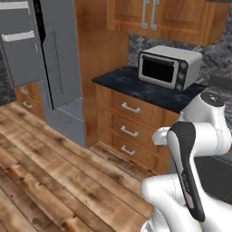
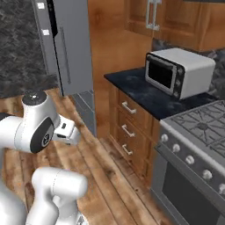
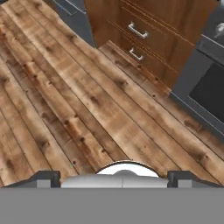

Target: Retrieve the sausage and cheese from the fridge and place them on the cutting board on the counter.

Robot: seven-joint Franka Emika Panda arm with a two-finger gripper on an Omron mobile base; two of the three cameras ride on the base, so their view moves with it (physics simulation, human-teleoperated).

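Note:
The grey steel fridge (image 1: 61,68) stands at the left, and its door (image 1: 18,41) with white bins is swung open; it also appears as the fridge (image 2: 70,48) in the right base view. The dark marbled counter (image 1: 131,86) runs beside it over wooden drawers. My arm is folded low over the floor. In the hand view my gripper (image 3: 114,179) looks down at the plank floor, its dark fingertips (image 3: 48,178) wide apart, open and holding nothing. The sausage, the cheese and the cutting board are out of view.
A white microwave (image 1: 167,67) with a black door sits on the counter. A stove (image 2: 197,132) with knobs adjoins the counter on the right. Wooden drawers (image 1: 129,124) with silver handles face the wooden floor (image 1: 59,176). Upper cabinets (image 1: 149,18) hang above.

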